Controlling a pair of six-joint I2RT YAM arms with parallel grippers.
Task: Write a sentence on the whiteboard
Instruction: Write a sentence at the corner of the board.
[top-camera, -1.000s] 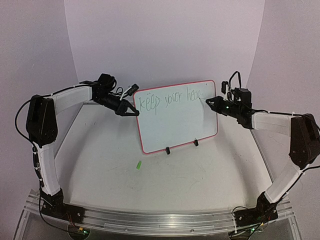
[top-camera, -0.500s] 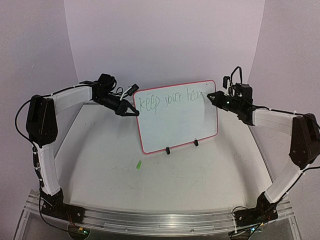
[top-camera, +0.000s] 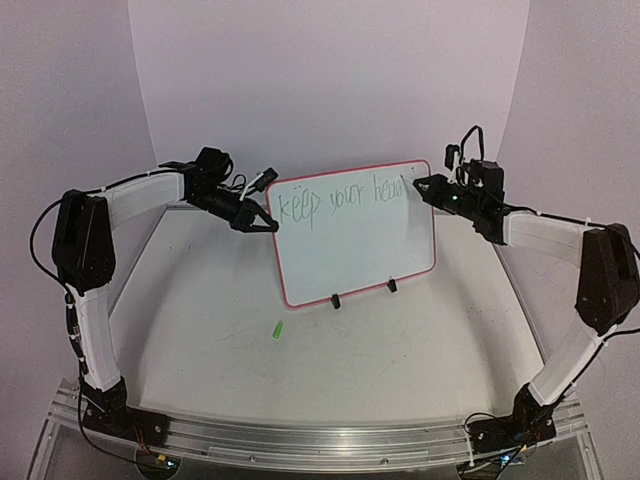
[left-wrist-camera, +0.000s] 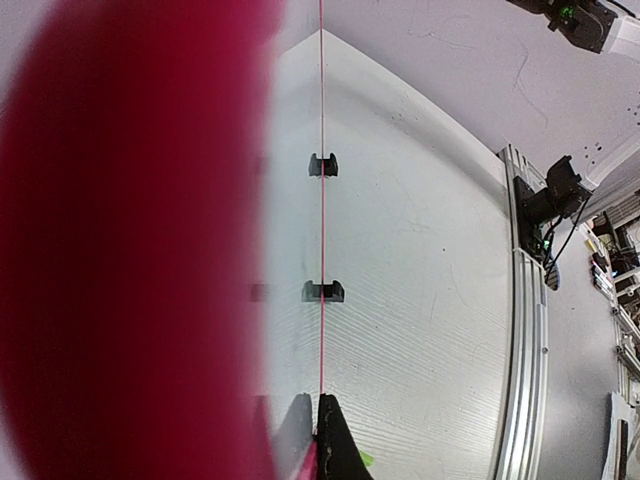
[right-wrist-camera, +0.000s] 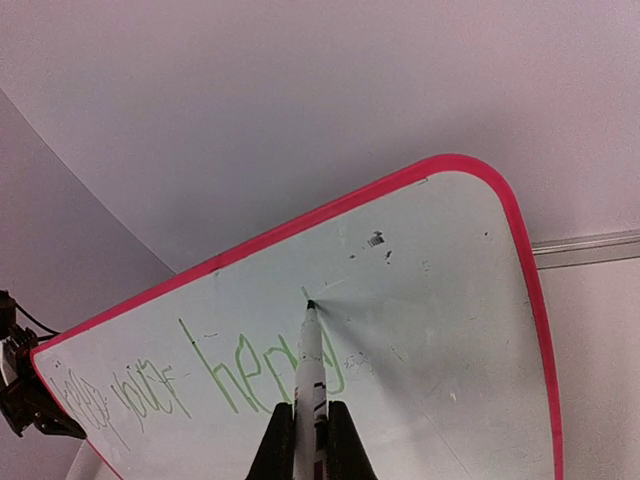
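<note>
The whiteboard (top-camera: 355, 235), white with a red-pink rim, stands tilted back on two black clip feet (top-camera: 336, 301) at mid-table. Green writing along its top reads "keep your hea" plus a part-drawn letter. My left gripper (top-camera: 268, 226) is shut on the board's left edge; in the left wrist view the whiteboard (left-wrist-camera: 321, 150) runs edge-on out from the gripper (left-wrist-camera: 318, 440). My right gripper (top-camera: 418, 184) is shut on a white marker (right-wrist-camera: 311, 365). Its tip touches the whiteboard (right-wrist-camera: 430, 330) just above the last letter, near the top right corner.
A small green marker cap (top-camera: 277, 329) lies on the table in front of the board, toward the left. The white table has a metal rail (top-camera: 300, 440) along its near edge, and pale curved walls enclose the back and sides.
My right gripper has moved up and slightly left along the board's top right, carrying the marker tip up from the last letter. The left gripper and the board have not moved.
</note>
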